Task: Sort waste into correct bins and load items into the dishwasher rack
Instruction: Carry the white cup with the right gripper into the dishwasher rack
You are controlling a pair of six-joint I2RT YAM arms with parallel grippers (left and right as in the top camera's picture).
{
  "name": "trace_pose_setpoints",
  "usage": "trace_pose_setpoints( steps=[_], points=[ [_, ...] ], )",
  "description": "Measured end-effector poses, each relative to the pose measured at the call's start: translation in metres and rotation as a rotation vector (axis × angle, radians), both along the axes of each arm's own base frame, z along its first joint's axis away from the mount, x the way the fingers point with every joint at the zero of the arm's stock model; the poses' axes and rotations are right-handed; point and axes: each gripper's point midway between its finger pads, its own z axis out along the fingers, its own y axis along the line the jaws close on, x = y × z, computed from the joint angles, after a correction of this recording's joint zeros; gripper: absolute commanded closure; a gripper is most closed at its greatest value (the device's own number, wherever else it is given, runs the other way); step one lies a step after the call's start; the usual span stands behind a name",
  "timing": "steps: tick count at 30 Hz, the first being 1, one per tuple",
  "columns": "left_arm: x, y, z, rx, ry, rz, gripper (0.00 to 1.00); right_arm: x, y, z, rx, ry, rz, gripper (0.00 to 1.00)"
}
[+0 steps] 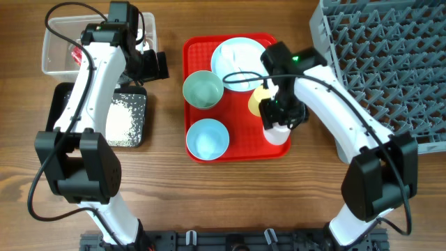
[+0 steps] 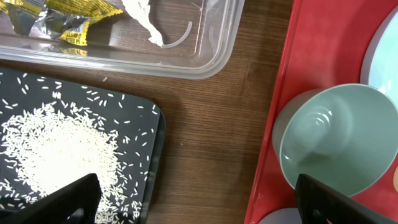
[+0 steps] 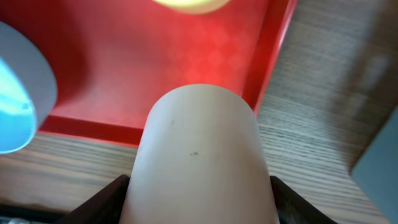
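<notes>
Between the right fingers: a white cup, pinched at the tray's corner

Closest in, the right gripper [image 3: 198, 191] has a finger against each side of the white cup [image 3: 199, 143], which fills the wrist view and sits at the near right corner of the red tray [image 3: 155, 68]. The yellow cup [image 3: 186, 5] is just beyond it and a blue bowl [image 3: 12, 99] lies off to the left. I judge the step to be lifting this cup for the dishwasher rack [image 1: 390, 63], well apart on the robot's right. So keep the squeeze even and rise straight up, clear of the tray's rim and the yellow cup, before swinging across. The left gripper [image 2: 205, 202] (spread wide, holding nothing) hovers over bare table, between the black tray [image 2: 155, 124] of rice grains [image 2: 56, 149] and the red tray.
</notes>
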Motion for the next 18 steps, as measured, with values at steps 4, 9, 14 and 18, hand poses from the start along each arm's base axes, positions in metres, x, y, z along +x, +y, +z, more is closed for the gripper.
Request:
trace_pose_setpoints(
  steps=[4, 9, 14, 18],
  points=[
    [0.0, 0.0, 0.0, 0.0, 0.0, 0.0, 0.0, 0.014, -0.007, 0.029, 0.017, -0.037, -0.008, 0.61],
    [0.0, 0.0, 0.0, 0.0, 0.0, 0.0, 0.0, 0.033, -0.046, 0.049, 0.035, -0.095, -0.104, 0.61],
    [0.0, 0.0, 0.0, 0.0, 0.0, 0.0, 0.0, 0.035, -0.13, 0.067, 0.032, -0.125, -0.304, 0.61],
    [0.0, 0.0, 0.0, 0.0, 0.0, 0.0, 0.0, 0.032, -0.191, 0.069, 0.034, -0.141, -0.46, 0.61]
  ],
)
